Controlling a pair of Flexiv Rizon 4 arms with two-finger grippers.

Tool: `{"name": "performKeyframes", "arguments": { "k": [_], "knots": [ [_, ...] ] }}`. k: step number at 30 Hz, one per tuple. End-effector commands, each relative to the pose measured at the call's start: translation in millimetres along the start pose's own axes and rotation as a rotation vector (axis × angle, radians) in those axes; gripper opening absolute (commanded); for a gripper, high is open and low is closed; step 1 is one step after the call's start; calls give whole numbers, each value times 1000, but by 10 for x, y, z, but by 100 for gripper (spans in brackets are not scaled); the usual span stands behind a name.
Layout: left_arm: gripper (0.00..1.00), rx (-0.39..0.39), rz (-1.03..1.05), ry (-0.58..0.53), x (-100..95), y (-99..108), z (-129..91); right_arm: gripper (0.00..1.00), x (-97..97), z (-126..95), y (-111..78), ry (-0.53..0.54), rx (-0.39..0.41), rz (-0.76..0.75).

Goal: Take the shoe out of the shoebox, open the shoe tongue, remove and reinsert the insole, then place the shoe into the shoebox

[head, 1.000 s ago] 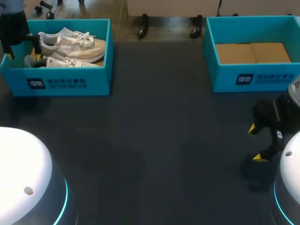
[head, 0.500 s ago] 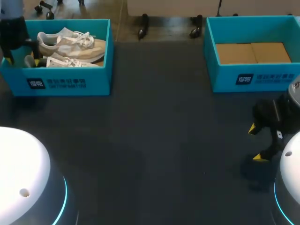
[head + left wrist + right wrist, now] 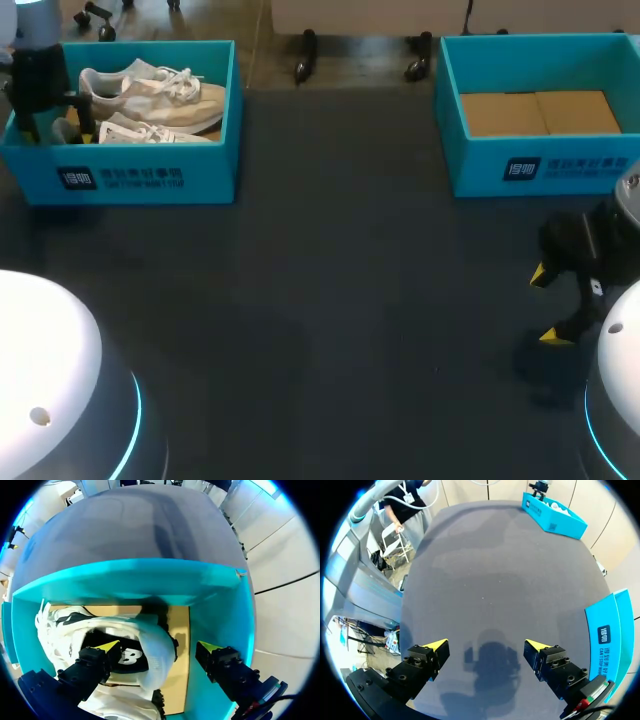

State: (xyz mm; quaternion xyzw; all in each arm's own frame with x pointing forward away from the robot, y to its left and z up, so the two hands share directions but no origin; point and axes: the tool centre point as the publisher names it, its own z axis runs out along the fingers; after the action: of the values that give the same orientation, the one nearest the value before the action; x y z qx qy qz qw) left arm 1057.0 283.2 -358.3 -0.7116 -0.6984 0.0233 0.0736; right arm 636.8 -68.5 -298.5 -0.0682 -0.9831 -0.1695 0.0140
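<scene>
A dark grey table (image 3: 330, 300) with a matte top is being shown across nearly the whole head view, its far edge running straight from left to right. It is being lit softly and evenly from above. A blurred shadow (image 3: 545, 375) is being cast on it at the near right, and a fainter band of shade (image 3: 120, 215) is being laid at the far left. A paler sheen is being caught toward the middle.

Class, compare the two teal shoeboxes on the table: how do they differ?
The left shoebox holds white sneakers; the right shoebox shows only its brown cardboard floor. The left pincer sits inside the left shoebox; none is at the right shoebox. Both are teal, open-topped.
</scene>
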Motion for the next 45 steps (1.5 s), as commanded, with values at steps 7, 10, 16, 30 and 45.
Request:
{"name": "performKeyframes", "arguments": {
  "k": [7,10,16,30,45],
  "knots": [
    [96,-36,-16,-18,27,-23,175,100,7,7,1,-1,2,0],
    [89,-51,-21,-23,25,-20,179,100,7,7,1,-1,2,0],
    [76,-68,-26,-22,24,-15,200,100,7,7,1,-1,2,0],
    [0,-73,-45,-3,31,-6,287,100,7,7,1,-1,2,0],
    [0,-64,-62,-7,150,-29,193,100,7,7,1,-1,2,0]
  ]
}}
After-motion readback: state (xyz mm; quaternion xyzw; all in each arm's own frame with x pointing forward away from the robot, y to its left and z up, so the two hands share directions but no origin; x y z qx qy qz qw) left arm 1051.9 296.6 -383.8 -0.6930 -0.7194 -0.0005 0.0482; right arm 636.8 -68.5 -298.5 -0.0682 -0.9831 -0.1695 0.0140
